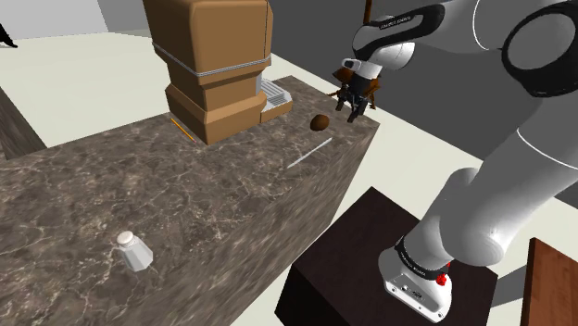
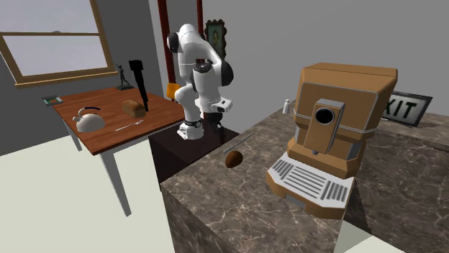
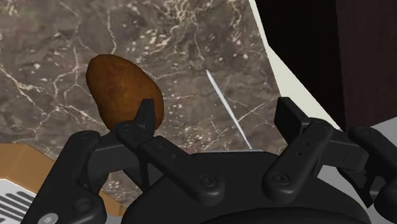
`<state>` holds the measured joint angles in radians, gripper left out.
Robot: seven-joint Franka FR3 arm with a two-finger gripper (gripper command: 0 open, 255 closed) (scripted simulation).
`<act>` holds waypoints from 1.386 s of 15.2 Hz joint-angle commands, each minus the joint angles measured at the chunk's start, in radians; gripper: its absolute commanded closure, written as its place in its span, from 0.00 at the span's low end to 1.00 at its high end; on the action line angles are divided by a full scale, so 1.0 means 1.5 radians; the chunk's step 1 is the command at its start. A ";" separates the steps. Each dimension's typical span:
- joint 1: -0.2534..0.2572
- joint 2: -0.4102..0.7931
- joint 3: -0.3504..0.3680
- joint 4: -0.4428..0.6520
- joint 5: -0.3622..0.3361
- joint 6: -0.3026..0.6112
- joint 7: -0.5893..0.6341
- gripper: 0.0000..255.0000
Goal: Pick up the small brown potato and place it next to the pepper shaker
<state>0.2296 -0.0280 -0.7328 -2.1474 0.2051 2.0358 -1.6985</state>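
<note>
I read the gripper (image 3: 216,109) as released: its two black fingers (image 3: 145,121) stand apart with only counter surface and a thin pale rod showing between them. In the shoulder view the gripper (image 1: 353,109) hangs just above the dark marble counter (image 1: 185,190), close to the long edge that faces the stand (image 1: 357,250).

The small brown potato (image 3: 124,92) lies on the counter just beyond one fingertip. It is outside the gap and is not clasped. In the shoulder view the potato (image 1: 320,122) sits just beside the gripper, between it and the coffee machine (image 1: 218,65). In the second exterior view the potato (image 2: 234,159) rests near the counter edge, in front of the drip tray of the coffee machine (image 2: 334,122).

A thin pale rod (image 3: 226,108) lies flat on the counter just past the potato, apart from it. In the shoulder view the rod (image 1: 308,154) lies close to the stand-side edge.

The brown coffee machine stands upright at one end of the counter, with a slim orange stick (image 1: 181,130) on the surface beside its base.

The white pepper shaker (image 1: 134,251) stands upright toward the opposite end of the counter, well apart from the potato. In the second exterior view the shaker (image 2: 288,106) shows near the counter's far edge.

Beyond the arm I see a wooden table (image 2: 115,136) carrying a white kettle (image 2: 90,121) and a bread loaf (image 2: 132,108).
</note>
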 commanded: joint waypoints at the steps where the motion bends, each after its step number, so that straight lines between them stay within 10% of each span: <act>1: -0.003 0.095 -0.013 0.066 0.079 -0.020 -0.117 0.00; 7: -0.092 0.295 0.044 0.249 0.206 -0.099 -0.322 0.00; 21: -0.087 0.315 0.060 0.209 0.229 -0.044 -0.337 0.00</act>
<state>0.0990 0.4452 -0.6433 -1.8333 0.5484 1.9697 -2.2034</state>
